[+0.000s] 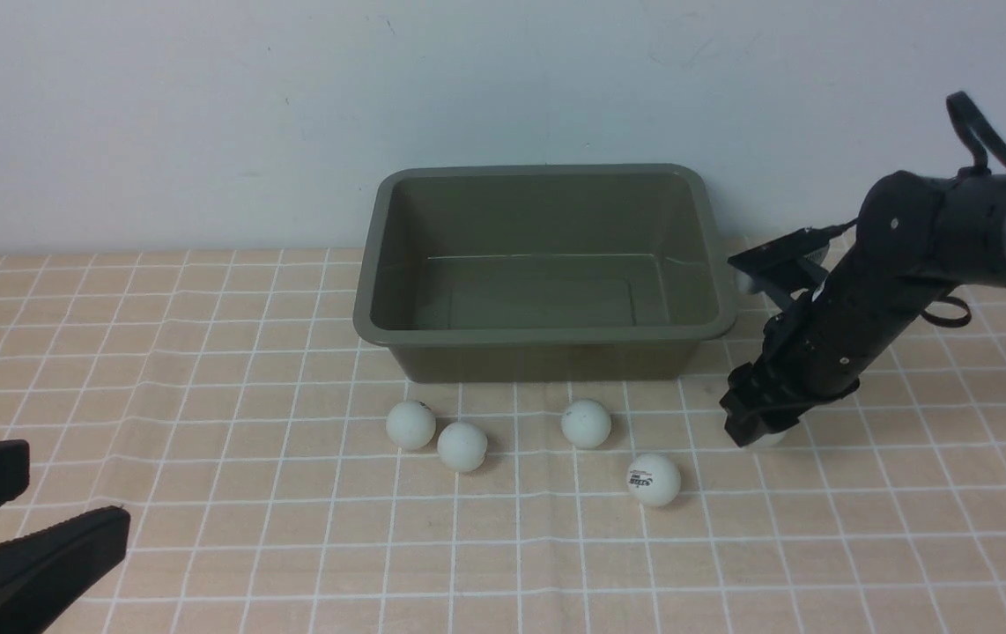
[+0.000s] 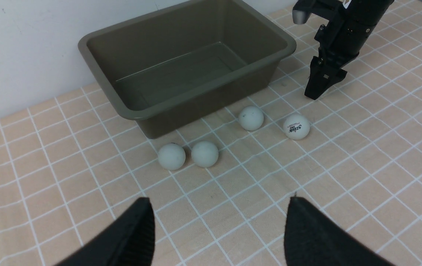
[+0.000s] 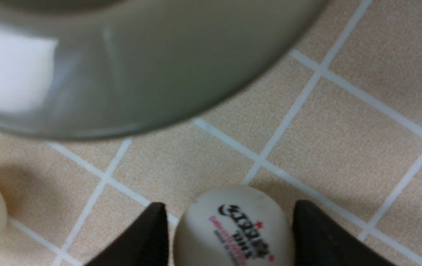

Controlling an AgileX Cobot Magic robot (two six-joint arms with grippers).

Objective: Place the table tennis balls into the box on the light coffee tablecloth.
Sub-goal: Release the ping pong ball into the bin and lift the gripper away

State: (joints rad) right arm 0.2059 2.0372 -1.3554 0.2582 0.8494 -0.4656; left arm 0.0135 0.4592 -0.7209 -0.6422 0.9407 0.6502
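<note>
Nearest, the black left gripper (image 1: 76, 493) hangs empty, jaws apart. The black right gripper (image 1: 750, 431) is low on the peach-tan gridded tablecloth (image 1: 203, 352), jaws flanking a white printed table tennis ball (image 3: 233, 229); whether they pinch it is unclear. This is likely the first grasp. Next it needs a firm hold, then a lift over the rim. The olive-green rectangular plastic box (image 1: 547, 335), just left of it, is empty. Four more white balls (image 1: 586, 423) lie further left.

item 1: close-up ball (image 3: 233, 229), white, right wrist view. black stylised logo uppermost, then a line of small red lettering ending beside a red star, then black letters resembling "dhs"; blurred, reading uncertain. item 2: nearest ball (image 1: 654, 480), white, front view. short dark printed word with a smaller line beneath, too small to read.
</note>
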